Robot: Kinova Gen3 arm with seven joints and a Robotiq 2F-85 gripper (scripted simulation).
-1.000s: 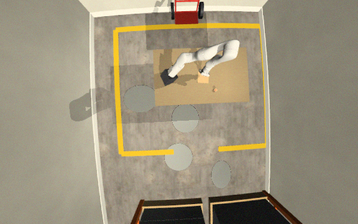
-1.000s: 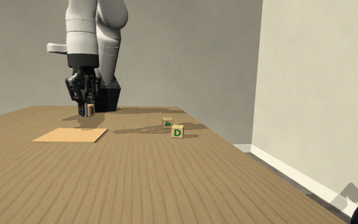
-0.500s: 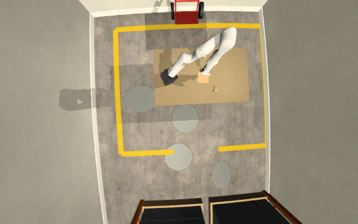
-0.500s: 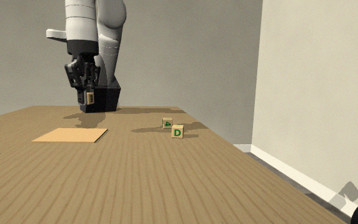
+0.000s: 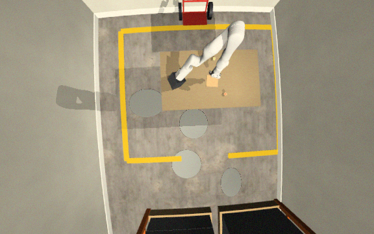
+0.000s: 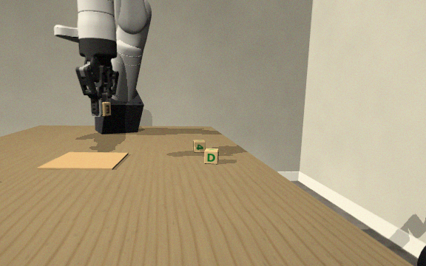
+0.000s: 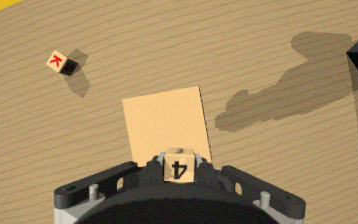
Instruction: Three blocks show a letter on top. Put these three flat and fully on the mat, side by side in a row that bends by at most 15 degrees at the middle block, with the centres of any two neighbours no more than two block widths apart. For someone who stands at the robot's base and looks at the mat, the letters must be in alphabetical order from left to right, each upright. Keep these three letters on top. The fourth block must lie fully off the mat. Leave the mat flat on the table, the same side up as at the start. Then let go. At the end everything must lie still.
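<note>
My gripper (image 6: 102, 107) is shut on a tan block (image 7: 180, 167) and holds it well above the table, over the mat. The held block's face toward the wrist camera shows a black 4. It also shows in the side view (image 6: 106, 108). The flat tan mat (image 7: 166, 125) lies on the wooden table with nothing on it; it also shows in the side view (image 6: 83, 160). A block with a red K on top (image 7: 59, 61) lies off the mat. A block showing a green D (image 6: 211, 156) and a block showing a green 4 (image 6: 199, 145) lie close together off the mat.
The robot's dark base (image 6: 118, 118) stands on the table beyond the mat. The table's right edge (image 6: 272, 174) runs near the D block. A red cart (image 5: 195, 13) stands off the table by the wall.
</note>
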